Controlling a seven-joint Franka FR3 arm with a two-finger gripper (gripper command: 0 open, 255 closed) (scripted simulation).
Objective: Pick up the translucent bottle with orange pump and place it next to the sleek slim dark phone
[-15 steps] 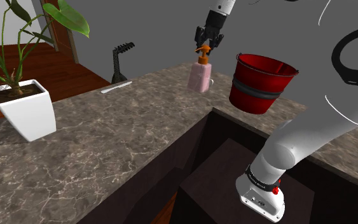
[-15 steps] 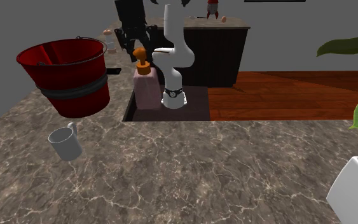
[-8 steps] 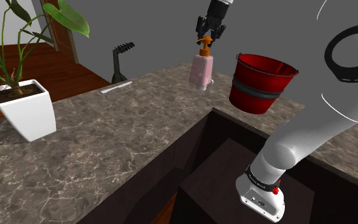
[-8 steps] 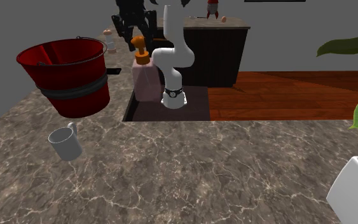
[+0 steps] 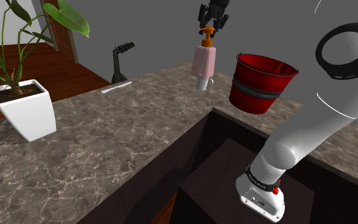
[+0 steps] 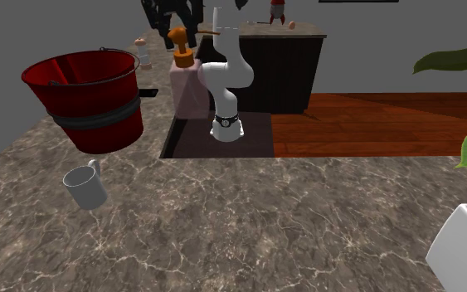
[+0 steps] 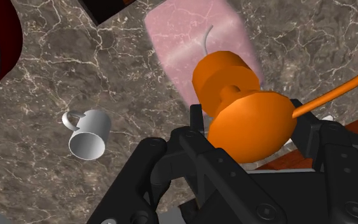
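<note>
**A:** Which step is in hand?

**B:** The carry, I judge. The all-black two-finger gripper (image 5: 206, 25) is clamped on the orange pump head (image 5: 206, 35) of the pink translucent bottle (image 5: 204, 62). The bottle hangs nearly upright, clear of the brown marbled countertop (image 5: 107, 140), at nine o'clock of the red bucket (image 5: 260, 83) in the shoulder view.

**A:** And next?

**B:** Travel toward the flat dark slab (image 6: 148, 91), probably the phone, at three o'clock of the bucket in the second exterior view. Then lower the bottle beside it, keeping off the bucket's rim.
</note>
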